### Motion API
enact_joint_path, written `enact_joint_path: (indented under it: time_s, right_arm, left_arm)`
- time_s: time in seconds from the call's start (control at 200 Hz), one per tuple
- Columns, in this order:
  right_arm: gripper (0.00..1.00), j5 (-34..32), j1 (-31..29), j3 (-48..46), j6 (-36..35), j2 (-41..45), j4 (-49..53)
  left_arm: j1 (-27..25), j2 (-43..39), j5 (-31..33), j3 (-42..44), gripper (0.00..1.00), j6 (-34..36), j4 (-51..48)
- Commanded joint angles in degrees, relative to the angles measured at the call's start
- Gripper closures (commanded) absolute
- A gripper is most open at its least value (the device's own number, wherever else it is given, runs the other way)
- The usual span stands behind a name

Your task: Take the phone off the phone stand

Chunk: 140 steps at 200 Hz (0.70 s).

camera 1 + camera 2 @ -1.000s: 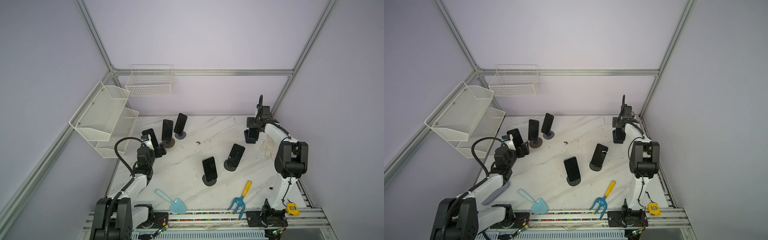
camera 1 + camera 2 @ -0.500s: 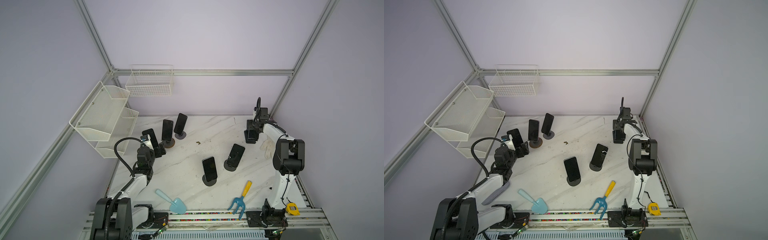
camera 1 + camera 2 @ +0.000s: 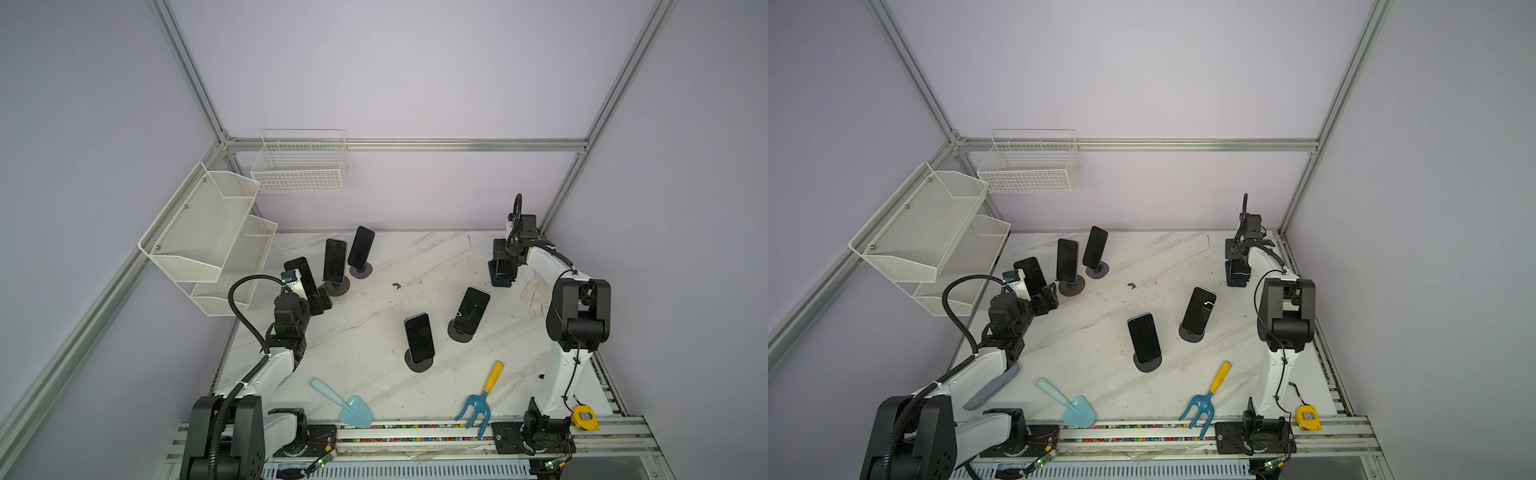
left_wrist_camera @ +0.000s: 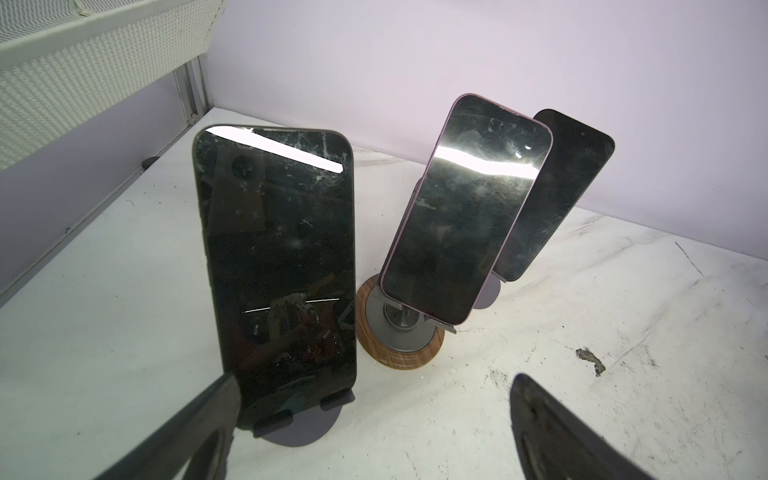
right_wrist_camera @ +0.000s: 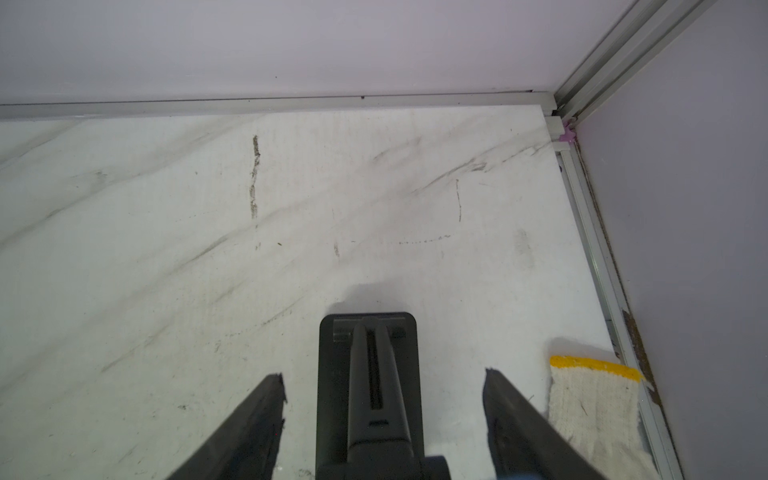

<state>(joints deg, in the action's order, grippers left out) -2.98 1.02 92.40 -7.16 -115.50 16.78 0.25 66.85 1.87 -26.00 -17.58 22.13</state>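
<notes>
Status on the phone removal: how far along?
Done: no phone removed yet. Five phones sit on stands. In hand: left gripper open at the nearest phone; right gripper closed on a phone at a black stand. Left: lift off, set down.

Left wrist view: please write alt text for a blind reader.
A dark phone on its stand is just ahead of the open left gripper. Two more phones stand farther back on the white table.
</notes>
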Motion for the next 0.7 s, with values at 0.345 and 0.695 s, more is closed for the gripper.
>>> enact_joint_path:
  time_s: [0.345,0.695]
  right_arm:
    - [0.30,10.2,-0.1,2.2,3.0,10.5,1.2]
    - [0.30,11.2,-9.6,5.2,3.9,12.9,2.4]
  left_arm:
    - [-0.2,-0.3,0.0,0.4,0.01,-0.8,2.0]
    - [-0.2,-0.3,0.3,0.3,0.00,-0.9,1.7]
